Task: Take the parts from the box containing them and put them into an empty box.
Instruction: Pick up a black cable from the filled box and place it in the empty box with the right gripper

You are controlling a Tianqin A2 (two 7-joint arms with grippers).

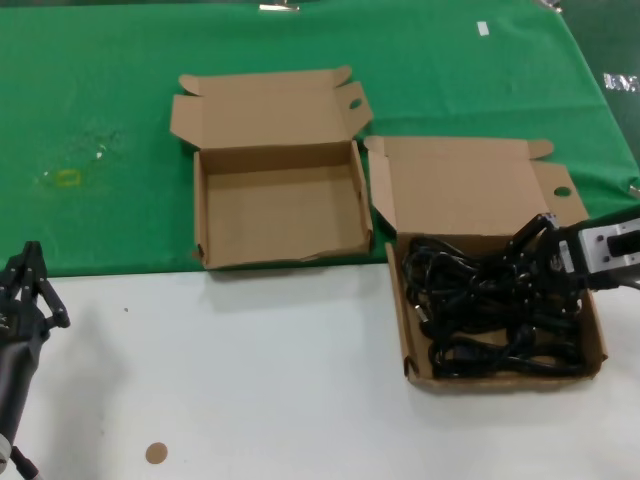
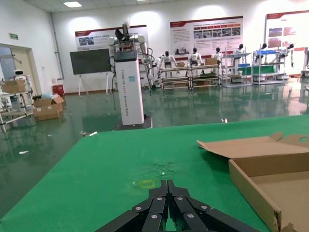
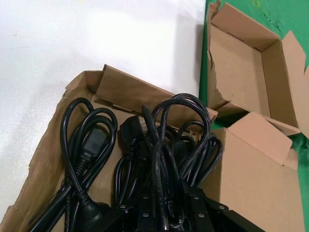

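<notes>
Green cloth (image 1: pixel 420 90) over far half of table, white top (image 1: pixel 300 370) near. Brown disc (image 1: pixel 156 453) on the white. Hall behind: glossy green floor (image 2: pixel 58 140), white walls, ceiling panel lights (image 2: pixel 72 4), posters (image 2: pixel 205 34), blackboard (image 2: pixel 90 61), shelving racks (image 2: pixel 193 72), white pillar (image 2: pixel 129 82), cardboard boxes (image 2: pixel 46 107) far side.

Both claws are black linkage fingers with silver screws; the right claw (image 1: pixel 535 240) has a white-grey wrist.

Black cords (image 1: pixel 495 310) fill a brown box (image 1: pixel 598 330) on the white top.
</notes>
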